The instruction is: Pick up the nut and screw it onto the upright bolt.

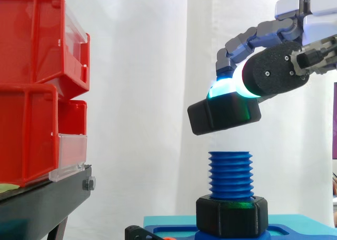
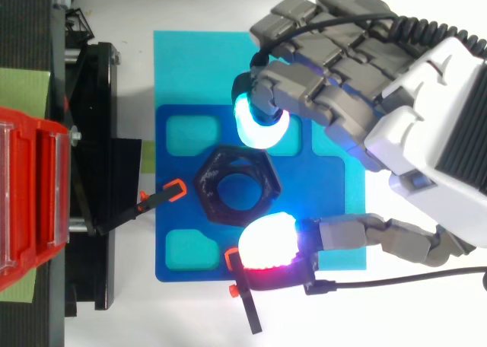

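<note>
1. One black hex nut [image 1: 224, 115], side view: it is held in the air, tilted, just above the top of the blue threaded bolt [image 1: 230, 172] and apart from it (white curtain shows in the gap). The hand [image 1: 276, 69] enters from the right and pinches the nut, with a cyan-glowing fingertip [image 1: 226, 86] pressed on its upper face.
2. Side view, progress: the pick-up is judged done. The nut is not yet seated on the thread, and no turning has begun. Left to do: level the nut, lower it squarely onto the bolt end, then spin it down.
3. Side view, other items: one black nut-shaped collar [image 1: 231, 215] sits at the bolt's foot on the blue base [image 1: 295, 230]. Red bins [image 1: 37, 82] are stacked on a black stand [image 1: 42, 198] at the left, well apart from the work. No print can be read on them.
4. Top view: the nut [image 2: 236, 186] lies between the cyan-glowing fingertip [image 2: 260, 122] and a red-glowing pad [image 2: 266, 242], which grip it from opposite sides. Blue shows through its bore (bolt or base, cannot tell which).
5. Top view, fixture: the blue base rests on a light blue sheet [image 2: 198, 65]. Two orange-tipped black clamps [image 2: 173, 191] sit at its edge. No brand, label or writing can be read.
</note>
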